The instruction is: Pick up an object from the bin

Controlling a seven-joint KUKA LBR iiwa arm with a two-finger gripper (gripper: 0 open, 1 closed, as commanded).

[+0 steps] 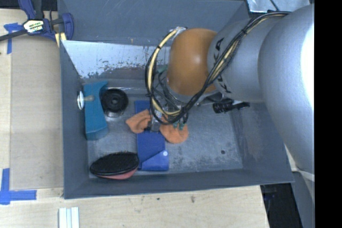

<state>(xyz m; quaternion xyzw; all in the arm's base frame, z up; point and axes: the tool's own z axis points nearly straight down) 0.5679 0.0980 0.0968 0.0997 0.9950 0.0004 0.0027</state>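
Orange soft crumpled thing (140, 122), cloth-like, limp. Lies mid-floor of grey metal bin (219, 149). Two lobes show, one to the left and one lower right; the stretch between them is hidden. Touches upper edge of flat blue block (152, 151).

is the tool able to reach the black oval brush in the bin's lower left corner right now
Probably yes: the black oval brush lies uncovered with nothing on top, though the blue block and the bin wall crowd it.

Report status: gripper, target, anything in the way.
Gripper low over orange cloth, centre of bin. Blue block close beside it. Black brush, blue box farther off.
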